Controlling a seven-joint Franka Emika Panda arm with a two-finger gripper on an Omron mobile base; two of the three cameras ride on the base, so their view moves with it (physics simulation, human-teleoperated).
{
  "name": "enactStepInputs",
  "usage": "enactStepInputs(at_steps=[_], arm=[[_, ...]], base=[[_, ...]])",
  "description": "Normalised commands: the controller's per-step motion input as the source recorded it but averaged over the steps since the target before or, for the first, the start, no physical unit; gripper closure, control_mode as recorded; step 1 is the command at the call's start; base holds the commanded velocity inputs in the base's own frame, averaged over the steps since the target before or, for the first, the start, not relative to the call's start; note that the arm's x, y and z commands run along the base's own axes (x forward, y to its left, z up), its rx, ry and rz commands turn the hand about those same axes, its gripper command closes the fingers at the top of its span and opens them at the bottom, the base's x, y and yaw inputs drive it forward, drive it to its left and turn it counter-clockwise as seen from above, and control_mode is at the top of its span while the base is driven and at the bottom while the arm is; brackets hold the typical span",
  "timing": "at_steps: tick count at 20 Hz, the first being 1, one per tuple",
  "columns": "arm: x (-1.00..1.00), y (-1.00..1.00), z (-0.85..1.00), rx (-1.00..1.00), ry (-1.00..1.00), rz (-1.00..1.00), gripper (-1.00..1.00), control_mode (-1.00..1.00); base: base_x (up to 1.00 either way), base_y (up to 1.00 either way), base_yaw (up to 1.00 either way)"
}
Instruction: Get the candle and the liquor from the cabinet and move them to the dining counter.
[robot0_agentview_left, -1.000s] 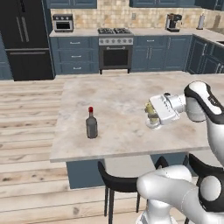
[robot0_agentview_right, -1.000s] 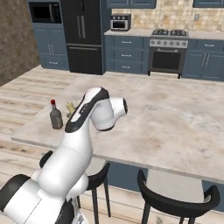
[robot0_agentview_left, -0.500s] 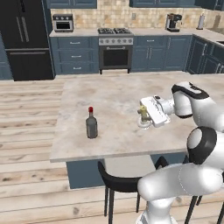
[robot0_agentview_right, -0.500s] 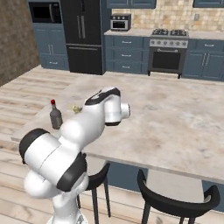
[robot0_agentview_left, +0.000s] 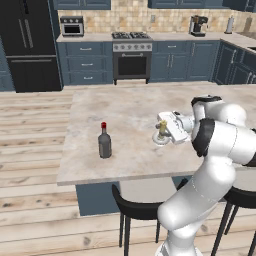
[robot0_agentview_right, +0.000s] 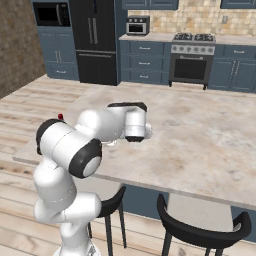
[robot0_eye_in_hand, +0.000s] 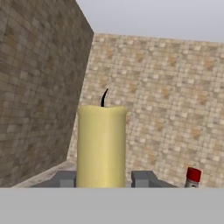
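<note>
Two fingers (robot0_eye_in_hand: 142, 178) of gripper (robot0_agentview_left: 163, 131) pinch candle (robot0_agentview_left: 162, 128) between them, its saucer at dining counter (robot0_agentview_left: 130, 107) top, whether touching unclear. Liquor (robot0_agentview_left: 104, 141) stands upright on same counter, well apart to left. Stove (robot0_agentview_left: 131, 55) far behind.

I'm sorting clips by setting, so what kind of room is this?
A rendered home kitchen: a stove with oven, a black fridge, and a marbled dining counter with black stools.

base views flank dining counter (robot0_agentview_left: 130, 110), hand view close
</note>
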Motion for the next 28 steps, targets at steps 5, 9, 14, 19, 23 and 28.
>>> enactStepInputs(at_steps=[5, 9, 14, 19, 23, 28], arm=[[0.07, 0.04, -0.14, 0.00, 0.03, 0.00, 1.00, -1.00], [0.24, 0.08, -0.28, 0.00, 0.04, 0.00, 1.00, -1.00], [0.28, 0.11, -0.32, 0.00, 0.05, 0.00, 1.00, -1.00], [0.26, 0.11, -0.34, 0.00, 0.01, 0.00, 1.00, -1.00], [0.18, 0.06, -0.31, 0.00, 0.00, 0.00, 1.00, -1.00], [0.15, 0.05, -0.31, 0.00, 0.00, 0.00, 1.00, -1.00]], base=[[0.00, 0.00, 0.00], [0.00, 0.00, 0.00], [0.00, 0.00, 0.00], [0.00, 0.00, 0.00], [0.00, 0.00, 0.00], [0.00, 0.00, 0.00]])
